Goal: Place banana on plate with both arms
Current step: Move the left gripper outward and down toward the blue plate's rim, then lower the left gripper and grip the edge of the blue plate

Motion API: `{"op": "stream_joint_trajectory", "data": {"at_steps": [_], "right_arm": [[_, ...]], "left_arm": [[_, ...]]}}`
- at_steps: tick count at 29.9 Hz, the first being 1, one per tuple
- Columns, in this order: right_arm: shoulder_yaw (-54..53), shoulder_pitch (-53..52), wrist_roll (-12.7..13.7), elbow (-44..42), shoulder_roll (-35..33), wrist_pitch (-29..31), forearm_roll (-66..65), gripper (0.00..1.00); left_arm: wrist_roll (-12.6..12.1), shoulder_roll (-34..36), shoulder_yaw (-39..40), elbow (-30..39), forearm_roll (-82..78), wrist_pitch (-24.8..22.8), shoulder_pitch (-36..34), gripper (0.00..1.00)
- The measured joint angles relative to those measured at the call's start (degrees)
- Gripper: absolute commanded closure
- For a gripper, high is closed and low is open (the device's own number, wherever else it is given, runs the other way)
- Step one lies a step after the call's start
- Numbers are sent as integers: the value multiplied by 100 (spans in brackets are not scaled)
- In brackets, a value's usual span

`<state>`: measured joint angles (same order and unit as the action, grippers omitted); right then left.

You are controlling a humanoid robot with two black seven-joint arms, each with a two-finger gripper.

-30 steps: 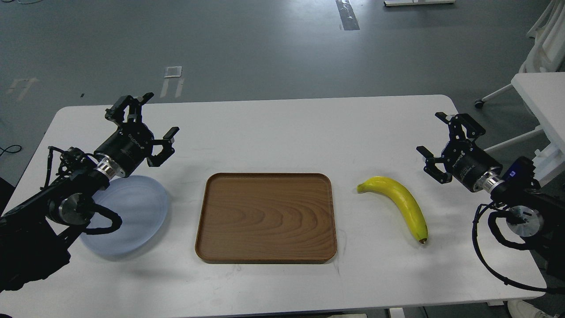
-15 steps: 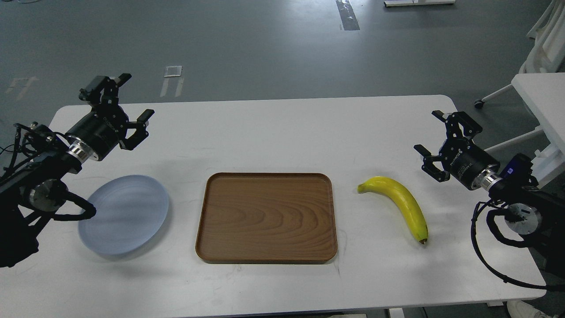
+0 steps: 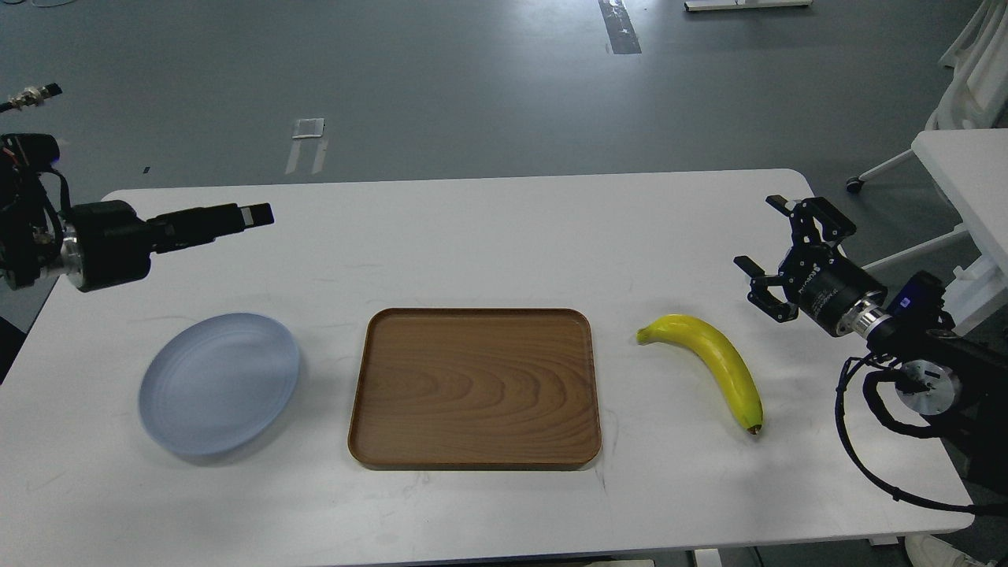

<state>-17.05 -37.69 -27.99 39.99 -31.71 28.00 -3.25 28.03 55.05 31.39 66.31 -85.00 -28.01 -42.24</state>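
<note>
Left arm: it has swung up and away to the far left edge, where a second ago it hung right over the plate (image 3: pixel 219 383); the plate is now fully uncovered.
Left gripper (image 3: pixel 256 213): seen side-on as one dark bar, so whether its fingers are spread or closed cannot be told; it carries nothing visible.
Right gripper (image 3: pixel 768 252): fingers spread wide and empty, hovering just right of the banana (image 3: pixel 713 361) and creeping a touch closer, not touching it yet.
Banana: lying flat on the white table (image 3: pixel 488 228), right of the wooden tray (image 3: pixel 475 388), unmoved.
Plate: on the table at the left, well apart from the fruit, with the tray between them.
Meaning for the task: the pick-up is not yet made; the right side looks set to grasp first, probably followed by a handover across the tray.
</note>
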Motion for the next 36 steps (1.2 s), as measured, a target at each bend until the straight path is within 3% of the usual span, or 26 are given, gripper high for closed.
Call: {"op": "stream_joint_trajectory", "data": {"at_steps": [5,10,28,33,36], "right_arm": [[-1,-55,0,18,7,0,0,0],[-1,-62,0,41,7,0,-1,0],[-18,-72,-1,43,50,0,-9,0],[-26,-72,-3,41,50,0,-9,0],[-27,-68,-3,36,47,0,-9,0]], "left_arm": [[0,360,-610,-141,-1150,1,95,1],[0,368,-1465,-646,-1243,337,104,3],[-3,-218,-1634,-1938,-734,544,468,12],[-3,-336,-1641,-2202,-734,620,591,26],[-3,-389,-1643,-2240,-732,629,606,46]]}}
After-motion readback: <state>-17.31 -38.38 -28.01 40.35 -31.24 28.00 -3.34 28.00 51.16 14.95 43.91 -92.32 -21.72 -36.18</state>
